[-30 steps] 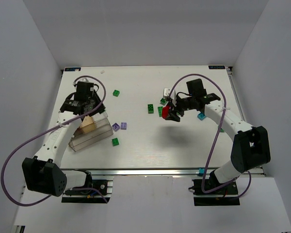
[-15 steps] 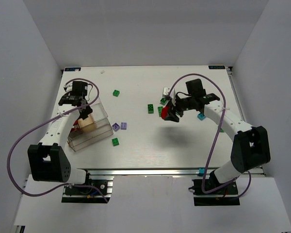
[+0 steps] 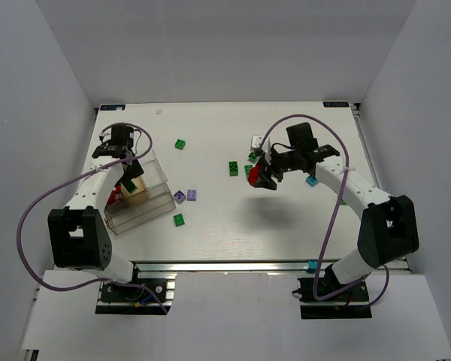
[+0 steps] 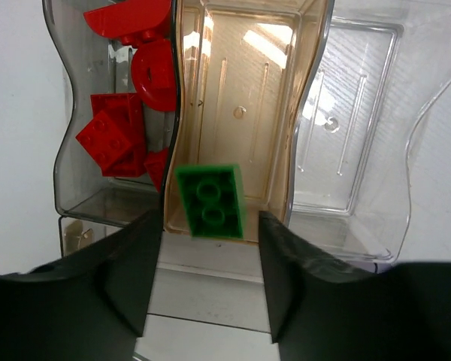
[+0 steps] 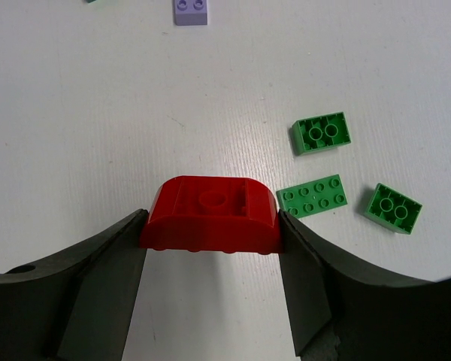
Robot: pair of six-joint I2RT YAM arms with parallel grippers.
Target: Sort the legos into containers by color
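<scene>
White desk (image 3: 210, 233), left edge: the left gripper (image 4: 210, 219) hangs open over the clear container (image 3: 152, 204), green brick (image 4: 210, 201) loose at its tan middle bay, while the right gripper (image 5: 210, 226) clamps the rounded red brick (image 5: 209, 214) right of centre, presumably bound for the red bricks (image 4: 116, 139).

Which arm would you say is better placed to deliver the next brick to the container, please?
Right, probably: the right gripper clamps the red rounded brick, while the left gripper is open over the container, gripping nothing.
</scene>
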